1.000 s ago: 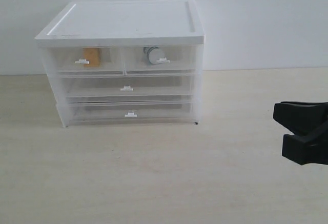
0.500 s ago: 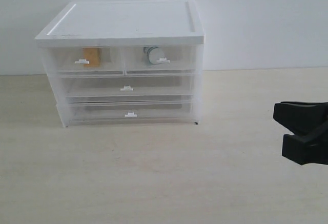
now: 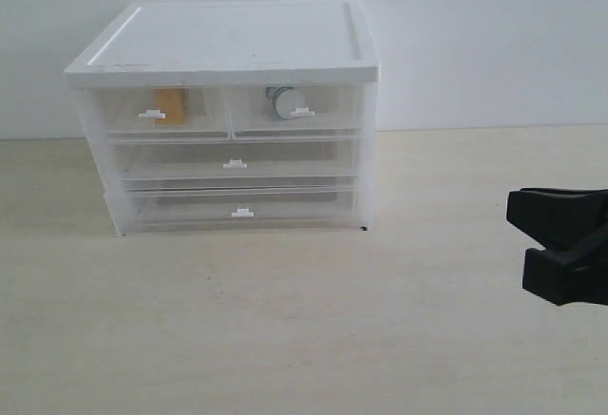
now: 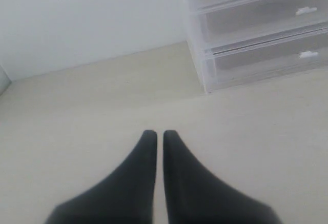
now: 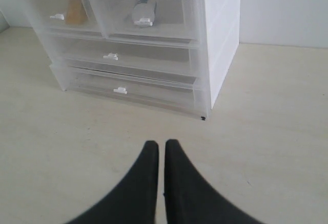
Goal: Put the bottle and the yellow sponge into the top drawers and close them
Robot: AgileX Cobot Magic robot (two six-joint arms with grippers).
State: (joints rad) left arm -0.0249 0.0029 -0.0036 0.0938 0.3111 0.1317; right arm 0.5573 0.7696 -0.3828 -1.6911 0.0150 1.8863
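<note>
The white-topped cabinet stands at the back of the table. Its two top drawers are pushed in flush. The yellow sponge shows through the top left drawer. The bottle lies in the top right drawer, also seen as the bottle in the right wrist view. My right gripper is shut and empty, high over the table in front and to the right of the cabinet; part of that arm shows at the right edge. My left gripper is shut and empty, off the cabinet's left side.
Two full-width lower drawers sit shut below the top pair. A white wall runs behind the cabinet. The pale table stretches in front of the cabinet.
</note>
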